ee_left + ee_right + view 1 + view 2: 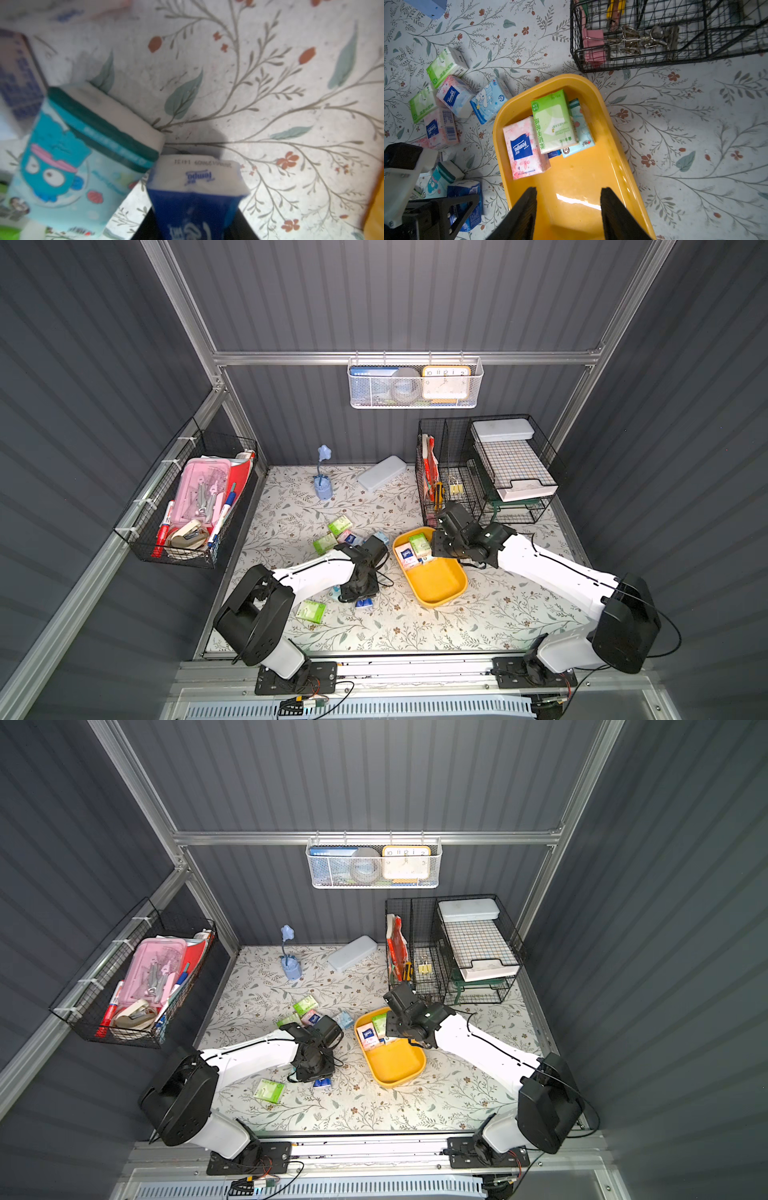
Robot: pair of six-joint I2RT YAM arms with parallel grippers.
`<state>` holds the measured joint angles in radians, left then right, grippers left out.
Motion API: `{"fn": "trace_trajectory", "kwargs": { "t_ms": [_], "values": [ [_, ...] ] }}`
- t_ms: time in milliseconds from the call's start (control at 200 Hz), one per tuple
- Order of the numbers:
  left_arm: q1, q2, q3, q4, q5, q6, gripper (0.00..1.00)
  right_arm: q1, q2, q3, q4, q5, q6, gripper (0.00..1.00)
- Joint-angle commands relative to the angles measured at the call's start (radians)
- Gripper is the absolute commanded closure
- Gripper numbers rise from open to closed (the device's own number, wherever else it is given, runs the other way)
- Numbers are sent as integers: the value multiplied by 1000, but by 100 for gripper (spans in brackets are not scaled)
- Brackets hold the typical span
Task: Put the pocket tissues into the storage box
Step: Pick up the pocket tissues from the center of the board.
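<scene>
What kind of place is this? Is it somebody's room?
Probably a robot test booth dressed up as a desk: grey panel walls close it in, two robot arms are bolted at the front, and a wire basket holds pens, a white basket a clock.

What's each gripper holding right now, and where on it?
Left gripper is shut on the dark blue packet, pinching its sides near one end; the white printed end sticks out. Right gripper is open, holding nothing.
</scene>
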<state>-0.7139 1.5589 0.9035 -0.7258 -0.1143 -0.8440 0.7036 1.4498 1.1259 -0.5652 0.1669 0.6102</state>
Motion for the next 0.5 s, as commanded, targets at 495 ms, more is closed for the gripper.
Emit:
{"fn": "trace_trajectory", "kwargs": {
  "t_ms": [495],
  "values": [
    [-146, -21, 378, 58, 114, -230, 63, -133, -14, -1, 25, 47, -1, 46]
  ]
}}
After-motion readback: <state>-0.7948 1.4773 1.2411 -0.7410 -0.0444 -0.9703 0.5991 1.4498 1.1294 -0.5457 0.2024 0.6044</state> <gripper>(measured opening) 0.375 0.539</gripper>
